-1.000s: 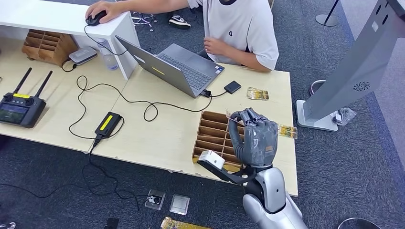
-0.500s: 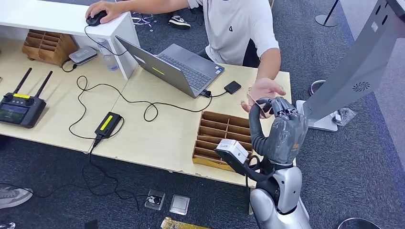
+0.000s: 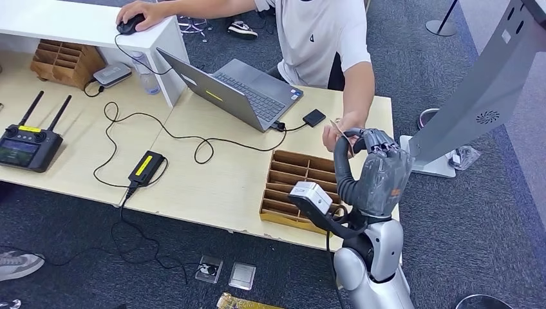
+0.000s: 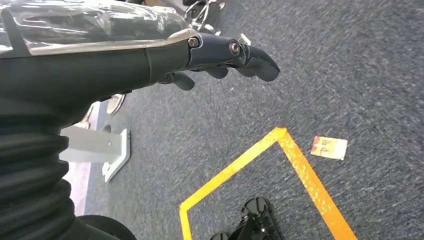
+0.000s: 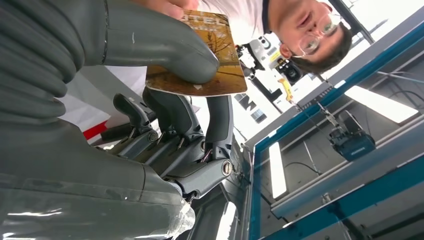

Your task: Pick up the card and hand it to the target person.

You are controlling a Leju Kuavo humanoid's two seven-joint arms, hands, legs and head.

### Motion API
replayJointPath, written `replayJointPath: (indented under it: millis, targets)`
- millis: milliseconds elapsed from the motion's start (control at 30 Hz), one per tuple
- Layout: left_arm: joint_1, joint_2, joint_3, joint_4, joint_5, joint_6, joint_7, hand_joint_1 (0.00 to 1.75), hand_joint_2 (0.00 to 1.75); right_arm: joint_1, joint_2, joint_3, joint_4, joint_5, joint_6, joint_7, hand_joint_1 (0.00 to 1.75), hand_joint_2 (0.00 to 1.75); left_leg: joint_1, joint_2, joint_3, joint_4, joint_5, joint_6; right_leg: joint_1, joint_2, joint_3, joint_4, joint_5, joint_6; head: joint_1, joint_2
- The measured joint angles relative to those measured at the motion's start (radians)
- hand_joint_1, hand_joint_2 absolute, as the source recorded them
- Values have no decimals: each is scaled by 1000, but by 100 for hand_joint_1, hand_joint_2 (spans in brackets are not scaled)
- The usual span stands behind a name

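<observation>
Brown divided wooden tray (image 3: 293,183) and grey open laptop (image 3: 241,93) sit on the desk; raised right hand (image 3: 380,174) pinches the orange printed card (image 5: 212,55), person's hand (image 3: 336,135) touching it.

The right arm (image 3: 376,257) is a smooth silver shell, rounded at the joint and narrowing toward the wrist. A small white box (image 3: 311,196) sits on a black bracket beside the wrist, with a thin black cable looping from it. The right hand (image 3: 376,174) is dark grey under a clear, glossy plastic wrap; its thumb (image 5: 165,47) is thick and lighter grey with a ribbed grey cover behind it, and the darker fingers (image 5: 220,120) show small silver screws at their hinges. The left hand (image 4: 150,55) looks alike: ribbed black cover, shiny wrap, dark fingers (image 4: 255,57) with round screw heads.
</observation>
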Motion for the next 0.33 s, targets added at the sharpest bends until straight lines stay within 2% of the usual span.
replayJointPath:
  millis: [67,100,133,200,233,267,333]
  targets:
    - [-1,-2,13,2,2,0,-2,0,175,0,4,-7,9,2,0,0,150,175,0,0,-1,0,0,0,0,0,-1,0,0,0,0,0]
    - [-1,-3,19,3,3,0,-2,0,175,0,5,-9,14,4,0,1,140,175,0,0,-1,0,0,0,0,0,-1,0,0,0,0,0]
    - [-2,-4,25,5,2,0,-3,0,175,0,6,-12,20,4,0,2,122,175,0,0,-2,0,0,0,0,0,-1,0,0,0,0,0]
    - [-2,-6,36,7,-6,0,0,0,175,1,6,-16,30,5,0,7,52,175,0,0,-3,0,0,0,0,0,-2,0,0,0,0,0]
    - [-3,-7,40,8,-17,0,6,0,175,1,6,-18,36,2,0,11,23,175,0,0,-3,0,0,0,0,0,-3,0,0,0,0,0]
    - [-3,-8,43,8,-31,0,14,0,175,0,6,-19,42,-3,0,15,3,175,0,0,-3,0,0,0,0,0,-3,0,0,0,0,0]
    - [-4,-9,44,8,-58,0,31,0,175,-4,6,-18,51,-13,0,20,0,175,0,0,-3,0,0,0,0,0,-3,0,0,0,0,0]
